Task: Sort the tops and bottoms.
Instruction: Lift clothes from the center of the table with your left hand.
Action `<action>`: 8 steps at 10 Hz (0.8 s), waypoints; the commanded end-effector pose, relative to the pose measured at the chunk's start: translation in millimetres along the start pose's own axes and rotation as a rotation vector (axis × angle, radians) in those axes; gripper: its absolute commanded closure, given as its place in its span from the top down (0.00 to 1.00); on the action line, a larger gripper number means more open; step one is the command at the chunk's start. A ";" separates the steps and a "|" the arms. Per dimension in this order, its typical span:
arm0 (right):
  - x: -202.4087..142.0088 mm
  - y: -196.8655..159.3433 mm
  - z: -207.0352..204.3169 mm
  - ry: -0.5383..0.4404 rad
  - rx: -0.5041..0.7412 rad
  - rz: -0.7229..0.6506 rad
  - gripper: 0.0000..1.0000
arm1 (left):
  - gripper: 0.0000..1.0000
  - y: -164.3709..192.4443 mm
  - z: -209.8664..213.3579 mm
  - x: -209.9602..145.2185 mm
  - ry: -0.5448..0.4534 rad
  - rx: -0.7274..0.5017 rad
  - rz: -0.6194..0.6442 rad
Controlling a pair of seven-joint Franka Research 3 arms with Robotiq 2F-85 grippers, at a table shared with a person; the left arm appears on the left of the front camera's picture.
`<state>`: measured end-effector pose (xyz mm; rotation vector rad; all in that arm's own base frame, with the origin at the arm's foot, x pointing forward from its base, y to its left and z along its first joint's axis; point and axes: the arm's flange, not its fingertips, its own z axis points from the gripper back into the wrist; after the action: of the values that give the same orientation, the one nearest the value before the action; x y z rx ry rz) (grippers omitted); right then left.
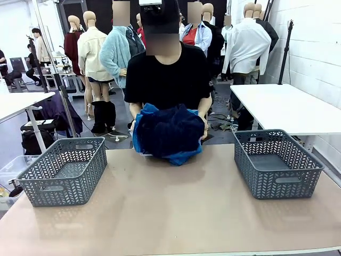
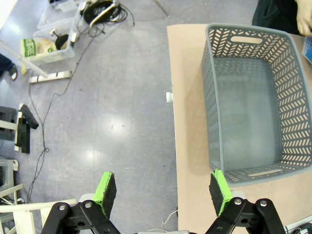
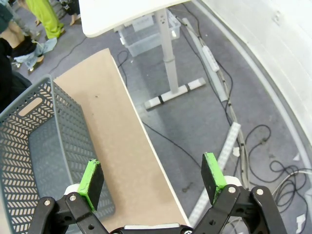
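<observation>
Saw tops (image 1: 180,157) & bottoms (image 1: 169,132) bundled together at far mid edge of table (image 1: 170,213), dark piece in front, blue wrapped round it, clasped both sides by person (image 1: 168,74). Found left gripper (image 2: 162,191) w/ jaws spread wide, empty, off table's left edge beside left basket (image 2: 292,112). Same for right gripper (image 3: 151,179): spread, empty, off right edge by right basket (image 3: 73,131). Judged bundle well apart from both, inward & across table, approx. equidistant; no clear long axis, reachable by either arm.
</observation>
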<state>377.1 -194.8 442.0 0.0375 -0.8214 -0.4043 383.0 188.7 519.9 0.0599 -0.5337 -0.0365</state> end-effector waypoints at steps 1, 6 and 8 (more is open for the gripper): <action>-0.6 3.6 -1.0 0.005 -0.011 -0.020 1.00 | 1.00 0.7 0.6 -2.7 -0.006 -0.010 0.002; -0.6 3.6 -1.0 0.005 -0.011 -0.020 1.00 | 1.00 0.7 0.6 -2.7 -0.006 -0.010 0.002; -0.6 3.6 -1.0 0.005 -0.011 -0.020 1.00 | 1.00 0.7 0.6 -2.7 -0.006 -0.010 0.002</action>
<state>377.1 -194.8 442.0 0.0375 -0.8213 -0.4044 383.0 188.7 519.9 0.0598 -0.5337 -0.0365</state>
